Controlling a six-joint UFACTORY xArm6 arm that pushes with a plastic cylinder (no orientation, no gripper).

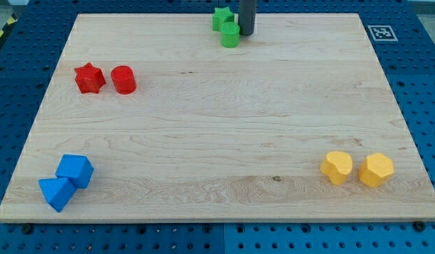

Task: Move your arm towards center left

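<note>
My tip (pixel 246 33) is at the view's top centre, on the wooden board (pixel 217 134), just right of a green cylinder (pixel 230 35), close to it or touching it. A green star block (pixel 222 17) lies just above and left of that cylinder. At the view's left, a red star block (pixel 89 77) and a red cylinder (pixel 123 80) sit side by side. They are far left and below my tip.
Two blue blocks (pixel 75 170) (pixel 56 192) sit together at the bottom left corner. Two yellow blocks (pixel 337 167) (pixel 376 169) sit at the bottom right. A black-and-white marker (pixel 380 32) is at the board's top right corner.
</note>
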